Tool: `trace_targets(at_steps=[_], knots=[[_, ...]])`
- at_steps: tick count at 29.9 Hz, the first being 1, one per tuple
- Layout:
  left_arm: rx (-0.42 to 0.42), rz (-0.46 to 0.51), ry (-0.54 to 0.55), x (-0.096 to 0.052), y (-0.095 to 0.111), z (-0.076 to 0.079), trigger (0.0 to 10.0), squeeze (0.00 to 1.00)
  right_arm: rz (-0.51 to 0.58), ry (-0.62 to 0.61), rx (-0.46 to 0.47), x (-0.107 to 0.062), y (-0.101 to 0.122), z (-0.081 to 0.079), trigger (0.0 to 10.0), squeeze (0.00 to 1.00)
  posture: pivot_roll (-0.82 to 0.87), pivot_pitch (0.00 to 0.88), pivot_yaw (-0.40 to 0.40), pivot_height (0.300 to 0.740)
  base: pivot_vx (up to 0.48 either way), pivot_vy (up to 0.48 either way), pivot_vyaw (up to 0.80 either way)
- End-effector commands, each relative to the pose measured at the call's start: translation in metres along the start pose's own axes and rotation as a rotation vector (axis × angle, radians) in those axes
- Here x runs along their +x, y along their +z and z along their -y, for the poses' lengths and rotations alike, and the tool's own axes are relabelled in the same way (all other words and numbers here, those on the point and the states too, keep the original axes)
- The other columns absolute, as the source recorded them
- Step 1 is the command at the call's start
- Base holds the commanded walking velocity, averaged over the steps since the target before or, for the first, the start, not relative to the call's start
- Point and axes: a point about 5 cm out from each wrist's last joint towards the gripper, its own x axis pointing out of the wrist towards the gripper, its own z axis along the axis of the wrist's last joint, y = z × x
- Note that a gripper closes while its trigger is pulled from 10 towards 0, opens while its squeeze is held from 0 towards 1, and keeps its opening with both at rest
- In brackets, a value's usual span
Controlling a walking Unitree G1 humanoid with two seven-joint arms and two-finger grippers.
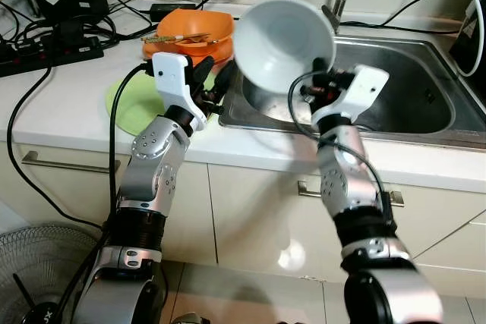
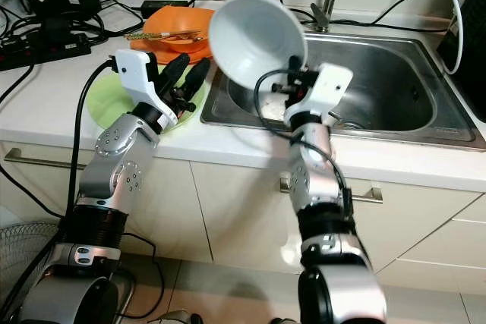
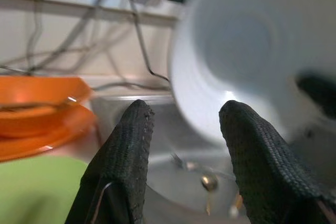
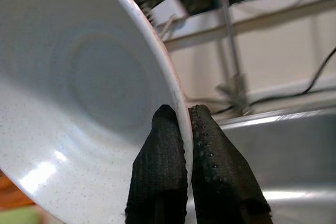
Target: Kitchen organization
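Holding: the white bowl (image 1: 282,42) is pinched at its rim by the right gripper (image 4: 182,129), lifted above the near left part of the sink (image 1: 410,85) and tipped on edge so its hollow faces the robot.
Bowl grip: one black finger lies inside the rim, the other outside, the two pressed close with the bowl's wall between them.
Right wrist view adds: the grip itself, plainly seen, with the speckled inside of the bowl, the tap stem (image 4: 233,61) and the steel sink wall behind.
Head views add: where the bowl hangs over the sink; the fingers' hold is mostly hidden behind the bowl and the white wrist housing.
Right arm: forearm rising steeply from the cupboard front, wrist bent toward the sink, a black cable looping around it.
Left gripper (image 3: 181,135): empty, fingers spread a moderate way apart, pointing toward the sink's left corner.
Left wrist view adds: the bowl, blurred, just beyond the fingertips (image 3: 137,116), and several small things at the sink's bottom, a spoon and a fork among them.
Left arm: elbow low at the cupboard front, forearm raised, wrist over the counter edge (image 1: 68,130) beside the sink.
Beside the left gripper: a green plate (image 1: 133,104) flat on the counter.
Behind it: stacked orange dishes (image 1: 190,36) with chopsticks (image 1: 175,37) laid across them.
Far left: power strips and tangled black cables (image 1: 53,28) on the counter.
Floor: a fan grille (image 1: 42,263) at the lower left.
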Motion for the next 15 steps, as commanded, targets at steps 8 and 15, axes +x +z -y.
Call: trace_targets(at_steps=[8,15], knots=[[0.022,-0.134,-0.096,-0.006,-0.024,0.021,10.0,0.0,0.011,-0.088,-0.251,0.026,0.022,0.03,0.0,0.0,0.07,0.0,0.013,0.74,0.0,0.0,0.0],[0.007,-0.16,-0.137,-0.013,-0.033,0.035,10.0,0.0,-0.035,-0.091,-0.481,0.032,0.024,0.04,8.4,0.0,0.08,0.0,0.005,0.74,0.0,0.0,0.0]])
